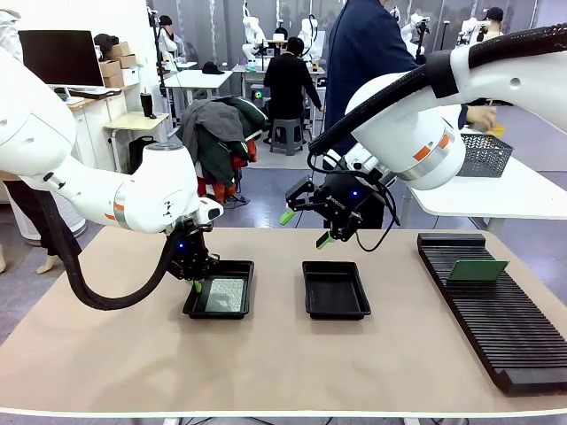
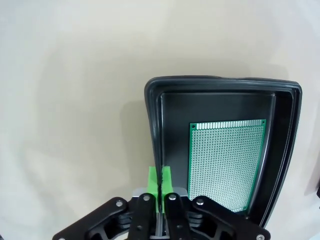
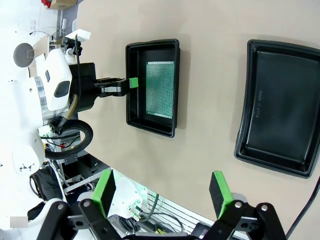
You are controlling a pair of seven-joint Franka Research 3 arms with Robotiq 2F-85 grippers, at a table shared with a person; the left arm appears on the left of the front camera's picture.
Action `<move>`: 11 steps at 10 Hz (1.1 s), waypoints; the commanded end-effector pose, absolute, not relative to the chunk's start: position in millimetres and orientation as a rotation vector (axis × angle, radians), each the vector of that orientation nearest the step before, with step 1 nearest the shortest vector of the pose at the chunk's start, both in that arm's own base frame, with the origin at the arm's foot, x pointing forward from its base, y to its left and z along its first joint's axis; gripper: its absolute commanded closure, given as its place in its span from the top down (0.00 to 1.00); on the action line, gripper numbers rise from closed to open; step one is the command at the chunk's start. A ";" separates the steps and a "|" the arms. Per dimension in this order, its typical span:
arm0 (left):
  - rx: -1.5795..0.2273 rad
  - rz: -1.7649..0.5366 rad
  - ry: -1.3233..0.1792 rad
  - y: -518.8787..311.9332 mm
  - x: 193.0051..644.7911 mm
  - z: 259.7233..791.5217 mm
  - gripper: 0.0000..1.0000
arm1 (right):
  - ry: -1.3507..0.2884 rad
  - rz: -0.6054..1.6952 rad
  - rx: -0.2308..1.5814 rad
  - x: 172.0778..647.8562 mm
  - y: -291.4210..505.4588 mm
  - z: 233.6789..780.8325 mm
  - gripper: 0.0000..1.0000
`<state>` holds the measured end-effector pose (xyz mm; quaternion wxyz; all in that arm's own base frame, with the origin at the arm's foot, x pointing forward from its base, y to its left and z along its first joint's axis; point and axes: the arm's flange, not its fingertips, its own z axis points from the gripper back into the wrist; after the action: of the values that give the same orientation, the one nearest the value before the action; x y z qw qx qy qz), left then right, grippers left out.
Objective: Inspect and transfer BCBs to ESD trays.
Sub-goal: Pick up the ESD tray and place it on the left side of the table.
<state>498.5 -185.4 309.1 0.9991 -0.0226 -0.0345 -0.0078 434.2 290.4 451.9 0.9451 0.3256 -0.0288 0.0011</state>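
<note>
Table (image 1: 266, 363): beige.
BCB (image 2: 227, 162): flat in left ESD tray (image 2: 152, 100), long axis along tray's.
Left gripper (image 2: 160, 172): I see it clenched at rim, board beside.
Right gripper (image 3: 162, 185): spread, empty.

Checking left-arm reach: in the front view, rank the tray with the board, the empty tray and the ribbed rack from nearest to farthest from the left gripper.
1. Tray with the board, at the left gripper, left side.
2. Empty tray, table's middle.
3. Ribbed rack, far right.
</note>
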 end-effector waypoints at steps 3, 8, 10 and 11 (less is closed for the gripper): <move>-0.148 -0.013 -0.065 -160.6 491.0 324.2 0.03 | -0.059 -0.002 0.658 435.2 291.1 451.5 1.00; -0.317 -0.034 -0.088 -118.3 483.0 338.8 0.03 | -0.059 -0.002 0.658 435.2 291.1 451.5 1.00; -0.372 -0.039 -0.099 -92.3 478.1 337.1 0.03 | -0.059 -0.002 0.658 435.2 291.1 451.5 1.00; -0.376 -0.043 -0.117 -78.8 473.1 337.2 0.03 | -0.059 -0.002 0.658 435.2 291.1 451.5 1.00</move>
<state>485.1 -94.5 339.4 0.9838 -0.1696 -0.0559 -0.0127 434.3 290.4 451.9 0.9451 0.3256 -0.0289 0.0011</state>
